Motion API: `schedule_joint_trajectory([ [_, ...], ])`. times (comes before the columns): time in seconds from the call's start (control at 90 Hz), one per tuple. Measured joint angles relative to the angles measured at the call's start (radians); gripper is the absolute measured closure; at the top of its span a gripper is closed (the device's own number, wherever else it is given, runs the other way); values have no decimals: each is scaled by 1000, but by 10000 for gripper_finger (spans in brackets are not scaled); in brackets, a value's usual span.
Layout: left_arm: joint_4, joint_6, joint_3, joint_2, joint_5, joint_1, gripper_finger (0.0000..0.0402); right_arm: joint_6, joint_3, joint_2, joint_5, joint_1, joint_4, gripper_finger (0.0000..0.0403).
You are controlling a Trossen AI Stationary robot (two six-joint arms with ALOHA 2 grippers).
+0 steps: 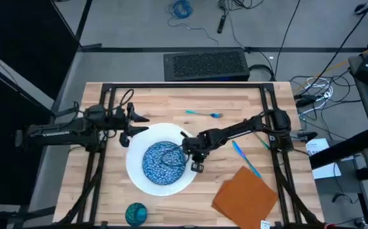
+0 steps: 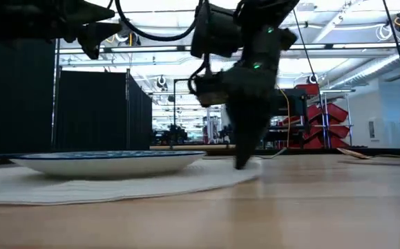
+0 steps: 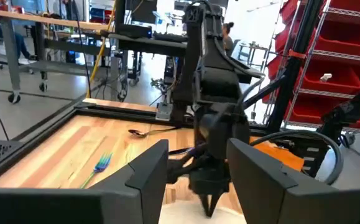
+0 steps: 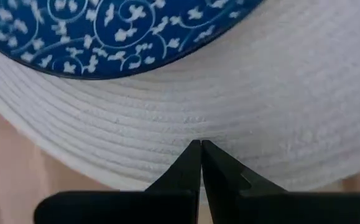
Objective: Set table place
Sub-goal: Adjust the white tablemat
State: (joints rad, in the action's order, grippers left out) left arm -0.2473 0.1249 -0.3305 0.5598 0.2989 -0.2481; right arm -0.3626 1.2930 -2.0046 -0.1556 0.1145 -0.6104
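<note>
A large white round placemat [image 1: 135, 166] with a ribbed surface lies on the table [image 1: 107, 203]. A shallow blue patterned bowl [image 1: 163, 162] sits on its middle. My right gripper [image 4: 199, 144] is shut, its tips down on the placemat's right part, just beside the bowl [image 4: 105, 31]. My left gripper [image 3: 198, 186] is open and hangs well above the placemat's far left rim [image 1: 136, 127], touching nothing. An orange-brown napkin [image 1: 244, 194], a teal cup [image 1: 136, 213] and teal cutlery [image 1: 246, 158] lie apart from the placemat. My right gripper's shut fingertips [image 4: 195, 155] stand on the placemat's ribbed white surface [image 4: 199, 134], between the bowl's edge and the placemat's right rim. They come from above, pointing steeply down [image 2: 241, 162]. The placemat lies flat on the table under them.
A teal fork [image 1: 204, 113] lies on the far middle of the table, and a spoon [image 3: 139, 132] near the right arm's base. The napkin is at the near right, the cup at the near edge. Black frame rails [image 1: 184, 86] run around the tabletop.
</note>
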Motion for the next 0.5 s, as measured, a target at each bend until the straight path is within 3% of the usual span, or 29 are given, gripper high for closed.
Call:
schedule_joint_trajectory([
  [0.244, -8, 1, 0, 0, 0, 0, 251, -83, -7, 6, -68, 101, -64, 403],
  [0.5, -30, 20, 0, 0, 0, 0, 251, -222, -11, 6, -67, 204, -53, 403],
])
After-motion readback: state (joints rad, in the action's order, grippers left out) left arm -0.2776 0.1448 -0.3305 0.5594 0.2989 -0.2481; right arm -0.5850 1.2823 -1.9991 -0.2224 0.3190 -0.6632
